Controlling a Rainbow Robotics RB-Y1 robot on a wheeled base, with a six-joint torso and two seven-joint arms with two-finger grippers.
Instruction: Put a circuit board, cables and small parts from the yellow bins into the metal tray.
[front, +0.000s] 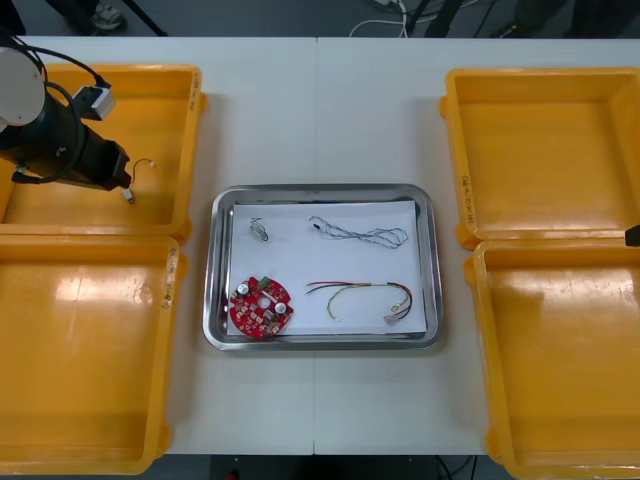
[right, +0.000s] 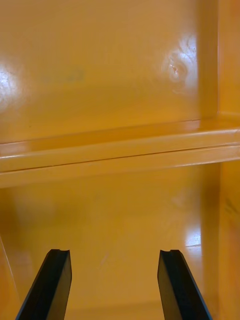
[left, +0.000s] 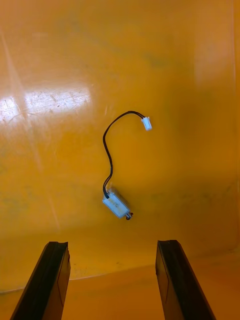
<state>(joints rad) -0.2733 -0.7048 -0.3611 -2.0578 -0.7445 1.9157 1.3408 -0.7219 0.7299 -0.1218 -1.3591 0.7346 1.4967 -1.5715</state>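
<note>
**Tray nearly filled, black cable left**

The tray (front: 325, 190) already holds a circuit board (front: 262, 307), twisted cable (front: 358, 234), red and yellow cable (front: 360, 295) and small part (front: 258, 230). The left gripper (left: 111, 245), jaws spread, hovers above a black cable (left: 107, 150) in the far left bin (front: 190, 120). The right gripper (right: 114, 252) idles over a right bin (right: 120, 150), jaws spread.

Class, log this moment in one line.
left gripper open over black cable in bin; right gripper open over right bins; tray: board, two cables, metal part

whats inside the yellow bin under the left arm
One black cable with a small block on its end lies in the yellow bin, ahead of the open left gripper. The left arm hides the bin's outer part.
</note>
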